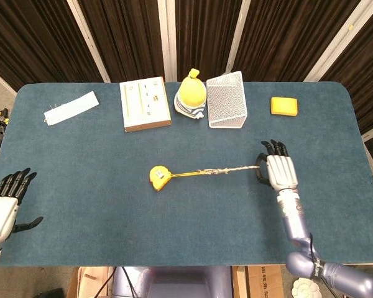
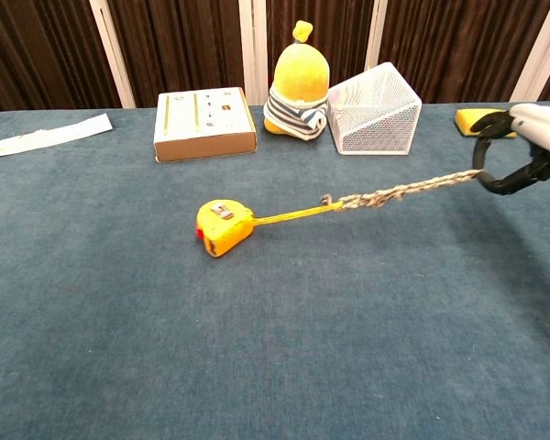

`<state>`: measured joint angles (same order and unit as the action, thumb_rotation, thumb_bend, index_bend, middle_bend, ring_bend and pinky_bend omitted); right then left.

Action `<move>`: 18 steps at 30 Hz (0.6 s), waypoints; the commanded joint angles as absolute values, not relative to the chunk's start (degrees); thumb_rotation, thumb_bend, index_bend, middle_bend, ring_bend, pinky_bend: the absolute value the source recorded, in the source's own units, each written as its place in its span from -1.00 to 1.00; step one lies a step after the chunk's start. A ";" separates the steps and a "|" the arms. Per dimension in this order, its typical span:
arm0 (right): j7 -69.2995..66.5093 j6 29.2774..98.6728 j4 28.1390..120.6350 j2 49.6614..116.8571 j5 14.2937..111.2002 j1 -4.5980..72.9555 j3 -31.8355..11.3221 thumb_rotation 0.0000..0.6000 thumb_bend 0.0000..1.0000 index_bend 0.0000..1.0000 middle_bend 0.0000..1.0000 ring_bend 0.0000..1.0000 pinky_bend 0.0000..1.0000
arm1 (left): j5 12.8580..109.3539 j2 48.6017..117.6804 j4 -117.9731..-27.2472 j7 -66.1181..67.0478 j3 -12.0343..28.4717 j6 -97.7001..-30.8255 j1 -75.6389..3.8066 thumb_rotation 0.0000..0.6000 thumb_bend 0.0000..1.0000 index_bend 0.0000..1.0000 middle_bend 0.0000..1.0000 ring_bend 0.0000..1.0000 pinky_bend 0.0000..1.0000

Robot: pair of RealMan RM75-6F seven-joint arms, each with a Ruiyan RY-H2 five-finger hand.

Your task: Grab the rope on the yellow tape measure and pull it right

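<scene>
Yellow tape measure (image 1: pixel 158 177) lies well left of right hand (image 1: pixel 278 172) gripping rope (image 1: pixel 227 171).

The yellow tape measure (image 1: pixel 159 177) sat mid-table on the blue cloth, a yellow cord loop tied to it. The braided rope (image 1: pixel 231 169) ran taut off to the right, lifted slightly.

Left of the silver, black-fingered right hand (image 1: pixel 280 172): pale braided rope (image 1: pixel 233 169), yellow tape measure (image 1: pixel 158 177). Beyond it: white mesh basket (image 1: pixel 227 99), yellow toy (image 1: pixel 191 93) with striped base, yellow sponge (image 1: pixel 284 105). Teal table (image 1: pixel 174 230).
</scene>
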<state>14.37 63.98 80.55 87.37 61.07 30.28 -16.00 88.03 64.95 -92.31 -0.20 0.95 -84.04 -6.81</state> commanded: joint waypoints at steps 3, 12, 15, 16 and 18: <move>13.56 64.71 80.99 84.48 60.61 29.01 -16.35 1.00 -0.01 0.16 -0.67 -1.00 -1.00 | 88.27 64.98 -92.31 -0.07 0.90 -84.29 -6.72 1.00 -1.00 -1.00 -1.00 -1.00 -1.00; 12.70 65.16 80.14 79.32 58.84 27.85 -18.08 1.00 -0.01 0.17 -0.67 -1.00 -1.00 | 88.66 65.08 -92.33 0.32 0.82 -84.64 -6.60 1.00 -1.00 -1.00 -1.00 -1.00 -1.00; 12.41 65.25 79.80 77.48 57.96 27.55 -18.96 1.00 -0.01 0.17 -0.67 -1.00 -1.00 | 88.93 65.07 -92.32 0.37 0.80 -84.89 -6.55 1.00 -1.00 -1.00 -1.00 -1.00 -1.00; 12.29 65.10 79.60 76.82 57.53 27.49 -19.25 1.00 -0.01 0.17 -0.67 -1.00 -1.00 | 89.06 65.10 -92.32 0.38 0.77 -85.01 -6.52 1.00 -1.00 -1.00 -1.00 -1.00 -1.00; 12.15 64.93 79.09 75.98 56.85 27.42 -19.74 1.00 -0.01 0.17 -0.67 -1.00 -1.00 | 89.20 65.11 -92.34 0.42 0.77 -85.14 -6.49 1.00 -1.00 -1.00 -1.00 -1.00 -1.00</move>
